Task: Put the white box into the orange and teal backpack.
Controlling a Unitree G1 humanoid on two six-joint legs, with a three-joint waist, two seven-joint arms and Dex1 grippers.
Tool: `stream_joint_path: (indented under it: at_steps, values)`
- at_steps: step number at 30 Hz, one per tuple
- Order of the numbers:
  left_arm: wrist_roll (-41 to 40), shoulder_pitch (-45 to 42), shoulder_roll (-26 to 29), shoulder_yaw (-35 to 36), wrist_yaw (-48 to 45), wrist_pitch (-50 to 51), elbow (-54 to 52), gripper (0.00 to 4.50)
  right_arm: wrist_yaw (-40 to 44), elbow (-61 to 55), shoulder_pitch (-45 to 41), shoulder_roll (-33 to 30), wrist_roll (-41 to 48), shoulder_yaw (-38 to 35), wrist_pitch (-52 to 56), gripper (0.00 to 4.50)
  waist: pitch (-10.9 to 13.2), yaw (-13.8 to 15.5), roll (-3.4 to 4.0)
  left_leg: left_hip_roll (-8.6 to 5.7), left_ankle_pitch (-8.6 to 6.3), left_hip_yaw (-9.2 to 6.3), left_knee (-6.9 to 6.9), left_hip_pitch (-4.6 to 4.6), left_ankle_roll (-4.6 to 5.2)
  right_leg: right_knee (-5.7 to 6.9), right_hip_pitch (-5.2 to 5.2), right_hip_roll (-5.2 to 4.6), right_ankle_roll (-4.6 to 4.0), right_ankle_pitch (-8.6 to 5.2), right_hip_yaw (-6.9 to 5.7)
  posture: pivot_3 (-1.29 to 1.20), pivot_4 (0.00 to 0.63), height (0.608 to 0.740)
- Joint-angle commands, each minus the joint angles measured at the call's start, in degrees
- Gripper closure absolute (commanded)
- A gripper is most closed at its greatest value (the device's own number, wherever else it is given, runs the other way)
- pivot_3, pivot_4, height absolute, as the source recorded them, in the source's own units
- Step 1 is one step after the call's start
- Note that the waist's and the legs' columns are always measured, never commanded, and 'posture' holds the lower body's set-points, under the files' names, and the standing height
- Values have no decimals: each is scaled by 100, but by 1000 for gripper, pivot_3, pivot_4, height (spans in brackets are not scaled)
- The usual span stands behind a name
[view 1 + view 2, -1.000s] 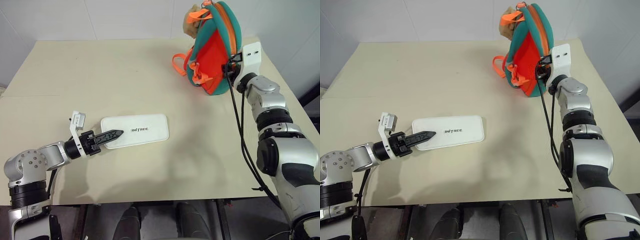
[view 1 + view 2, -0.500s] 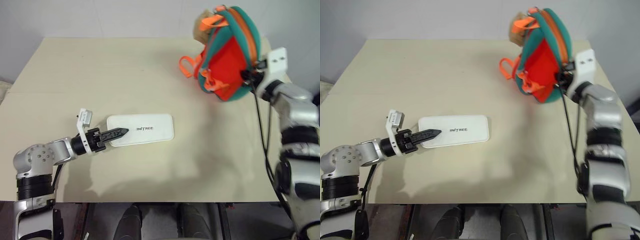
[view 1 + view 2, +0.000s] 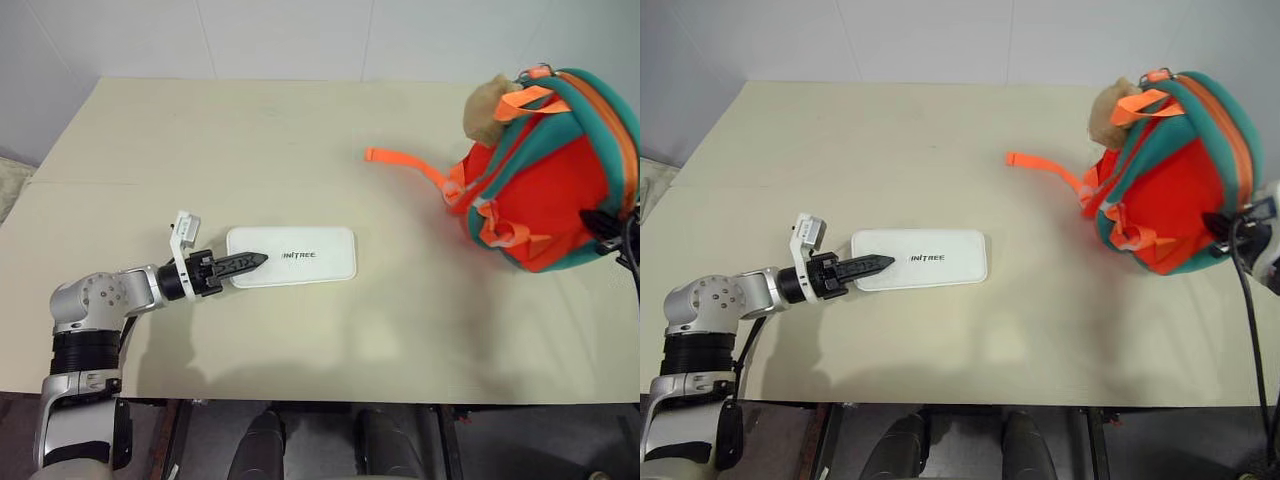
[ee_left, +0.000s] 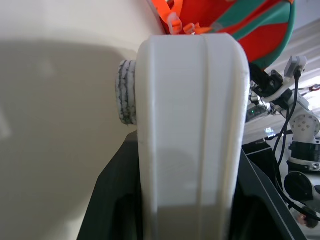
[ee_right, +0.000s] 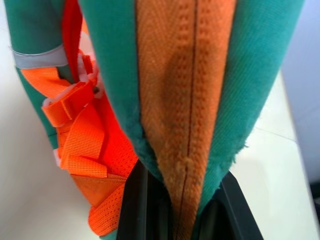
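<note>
Your left pincer [image 3: 250, 262] is clamped on the near-left end of the white box [image 3: 300, 269], which is held flat just above the counter [image 3: 250, 140] and runs toward 3 o'clock from the pincer. Your right pincer [image 5: 175, 210] is closed on the teal-and-orange zipper edge of the orange and teal backpack [image 3: 545, 190], gripping it at the bag's 3 o'clock side. You see the backpack at the counter's right edge, well apart from the box at about its 2 o'clock, with 1 orange strap [image 3: 405, 163] trailing toward 9 o'clock across the counter.
</note>
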Motion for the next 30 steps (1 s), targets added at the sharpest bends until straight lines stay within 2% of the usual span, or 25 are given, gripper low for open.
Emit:
stream_joint_path:
  at_steps: [1, 4, 6, 8, 12, 18, 22, 25, 30]
  values:
    - [80, -44, -8, -82, -32, 32, -60, 3138, 49, 130, 140, -103, 27, -219, -155, 3743, 0, -10, 0, 0, 0, 0, 1, 0, 1, -3, 2, 0, 1, 3, 0, 0, 150, 740]
    - [74, -18, 21, -59, -47, 80, -99, 3138, 185, -52, 442, -158, -217, 22, -677, 2784, 0, -16, 0, 0, -2, -2, 1, 0, 3, -4, 4, 0, 3, 4, 0, 0, 150, 740]
    - [83, -5, 46, -49, -50, 102, -98, 3138, 36, -167, 496, -110, -215, -37, -638, 2092, 0, -16, 0, 0, -2, -1, 1, 0, 4, -4, 4, 0, 3, 4, 1, 0, 150, 740]
    - [101, -12, 61, -62, -64, 108, -76, 3138, 2, -302, 658, -132, -205, -222, -567, 1444, 0, -16, 0, 0, -2, -2, 1, 0, 4, -4, 4, 0, 4, 4, 1, 0, 150, 740]
    - [200, -84, 69, -164, -157, 36, 74, 3138, 128, -1128, 1446, -152, -3, -1067, 85, 50, 0, 19, 0, -1, -3, -7, -3, -3, 4, -5, 2, 1, 5, 2, -1, 0, 150, 740]
    - [594, -386, 56, -544, -504, -290, 652, 3138, 485, -2950, 2666, 115, 824, -2304, 1550, 17, -1, 3, -4, 0, -7, -6, 0, -1, 6, -12, 8, 1, 4, 1, -2, 0, 150, 740]
    - [846, -661, -5, -785, -754, -536, 1098, 3138, 304, -3897, 2600, 321, 1903, -2605, 2530, 17, -3, -10, -7, 1, -7, -5, 9, 5, 7, -35, 26, 1, -18, -3, -6, 0, 150, 740]
    - [922, -766, -35, -854, -886, -598, 1214, 3138, -321, -4195, 1859, 495, 2764, -2219, 3092, 17, -4, -34, -9, 5, 2, 3, 10, 3, 19, -80, 35, -1, -73, 11, -5, 0, 150, 740]
    - [948, -689, -17, -777, -928, -587, 1145, 3138, -1152, -3752, 819, 614, 2375, -879, 2733, 17, -6, -15, -14, 6, 17, 6, 9, -4, 30, -116, 37, -2, -90, 37, -5, 0, 150, 740]
